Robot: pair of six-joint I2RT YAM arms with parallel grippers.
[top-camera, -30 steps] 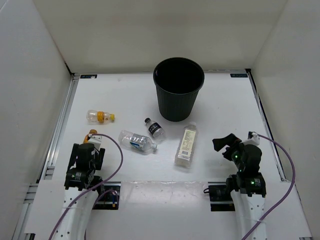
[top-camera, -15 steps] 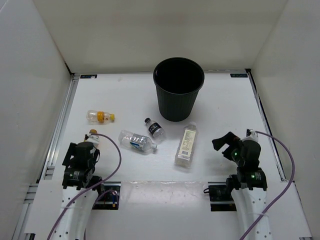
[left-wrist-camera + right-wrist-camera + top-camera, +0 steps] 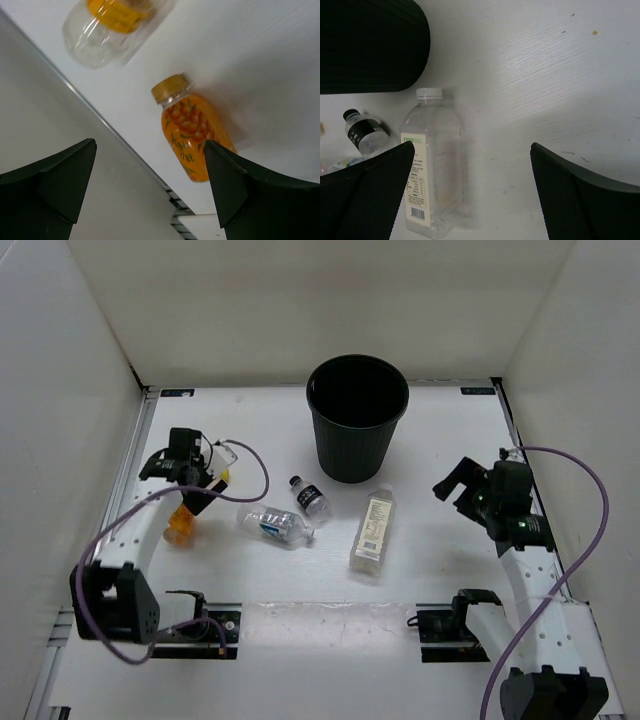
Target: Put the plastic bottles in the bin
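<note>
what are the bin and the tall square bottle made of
The bin looks like black moulded plastic with a dull sheen, going by the fine vertical ribs on its wall. The tall square bottle seems to be thin clear plastic with a glossy finish: its walls are see-through and carry soft highlights. Its label could be paper or film; the pictures do not settle that.

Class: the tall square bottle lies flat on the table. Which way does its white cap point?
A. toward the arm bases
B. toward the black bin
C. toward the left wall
B: the tall square bottle lies with its white cap just short of the bin.
</note>
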